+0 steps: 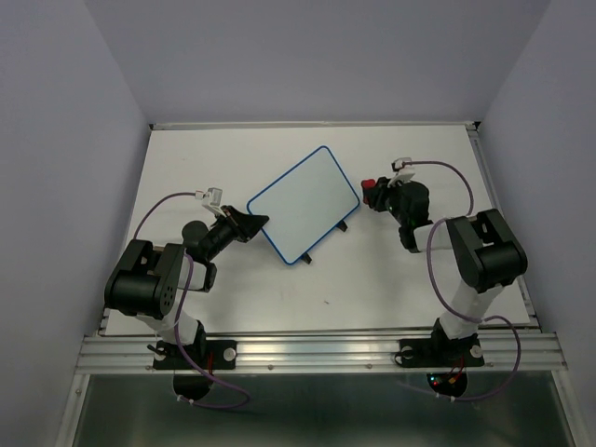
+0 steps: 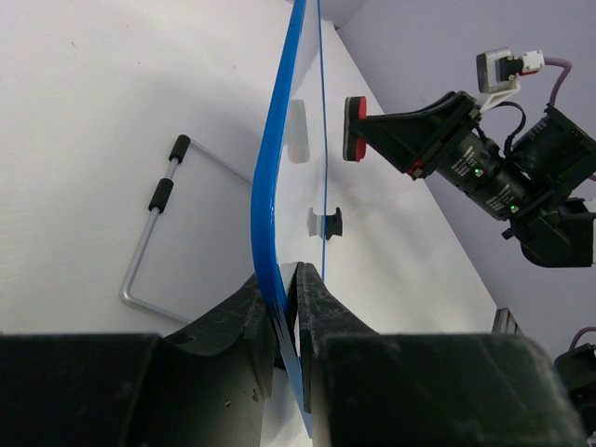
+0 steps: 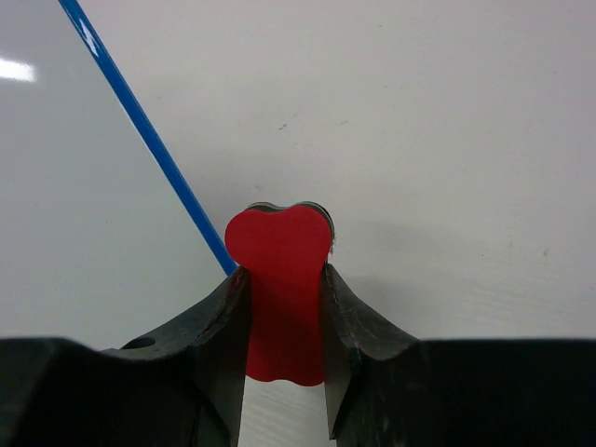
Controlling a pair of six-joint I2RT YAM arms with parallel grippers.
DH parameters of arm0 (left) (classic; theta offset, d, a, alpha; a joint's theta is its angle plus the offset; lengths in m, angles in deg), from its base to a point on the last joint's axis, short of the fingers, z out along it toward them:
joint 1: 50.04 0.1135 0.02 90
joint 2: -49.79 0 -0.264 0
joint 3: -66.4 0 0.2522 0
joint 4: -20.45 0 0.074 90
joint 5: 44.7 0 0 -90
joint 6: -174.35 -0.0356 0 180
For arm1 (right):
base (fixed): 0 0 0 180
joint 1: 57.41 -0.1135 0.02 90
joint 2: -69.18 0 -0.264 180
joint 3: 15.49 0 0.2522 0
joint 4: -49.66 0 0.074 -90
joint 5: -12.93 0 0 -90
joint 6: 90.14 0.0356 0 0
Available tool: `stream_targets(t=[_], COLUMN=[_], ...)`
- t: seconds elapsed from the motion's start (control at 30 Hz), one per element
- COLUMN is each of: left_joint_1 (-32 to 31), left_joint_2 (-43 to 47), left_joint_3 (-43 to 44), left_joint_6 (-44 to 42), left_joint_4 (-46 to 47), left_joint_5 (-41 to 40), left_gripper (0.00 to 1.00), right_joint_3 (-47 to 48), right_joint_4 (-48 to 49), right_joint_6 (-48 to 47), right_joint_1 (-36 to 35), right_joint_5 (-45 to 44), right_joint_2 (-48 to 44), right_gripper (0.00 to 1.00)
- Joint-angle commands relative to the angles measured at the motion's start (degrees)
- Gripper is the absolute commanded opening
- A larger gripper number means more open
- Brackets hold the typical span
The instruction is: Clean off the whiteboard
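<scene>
The whiteboard [image 1: 304, 203], white with a thin blue rim, lies slanted at the table's middle, and its face looks blank in the top view. My left gripper [image 1: 253, 222] is shut on the board's near left corner. In the left wrist view the blue rim [image 2: 270, 186] runs between the left gripper's [image 2: 291, 289] jaws. My right gripper [image 1: 377, 194] sits just off the board's right edge, shut on a red eraser [image 1: 370, 185]. The right wrist view shows the eraser [image 3: 279, 279] clamped between the right gripper's [image 3: 282, 270] jaws, beside the rim [image 3: 149, 140].
A bent wire stand [image 2: 154, 233] with black sleeves props the board up off the white table [image 1: 391, 279]. Black feet [image 1: 343, 226] poke out under the board's near edge. Lilac walls close in the table on three sides.
</scene>
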Motion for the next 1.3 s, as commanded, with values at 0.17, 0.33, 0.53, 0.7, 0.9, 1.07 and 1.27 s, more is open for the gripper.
stream_targets(t=[0.17,0.33,0.53,0.7,0.9,1.07,1.27], left_joint_1=[-0.6,-0.7,-0.8,-0.9,-1.0,-1.2,-1.3], left_joint_2=[0.1,1.3,1.6,2.5,2.6,2.8,3.9], left_joint_3=[0.0,-0.2,-0.3,-0.6,-0.3,-0.1,-0.2], left_joint_6=[-6.7,-7.1,-7.3,-7.5,-7.7,-7.9,-8.0], left_joint_4=[4.9,3.5,3.0,2.5,1.7,1.0,-0.9], left_joint_5=[-1.8,-2.6,-3.0,-3.4,-3.9,-4.1,-4.9], left_gripper=[0.0,0.0,0.05,0.07,0.07,0.07,0.31], right_joint_3=[0.1,4.9,8.9,11.8,13.8,14.6,15.2], right_joint_4=[-17.0,-34.9,-49.8,-58.0,-62.3,-63.6,-65.1], right_joint_6=[5.1,13.7,18.1,20.5,21.3,22.5,23.7], right_joint_1=[0.0,0.0,0.0,0.0,0.0,0.0,0.0], right_joint_5=[-15.4,-26.4,-31.0,-32.4,-32.5,-33.4,-34.1], right_joint_2=[-11.7,-13.8,-14.5,-11.6,-7.8,-6.3,-7.9], right_gripper=[0.05,0.1,0.11,0.2,0.24,0.47,0.87])
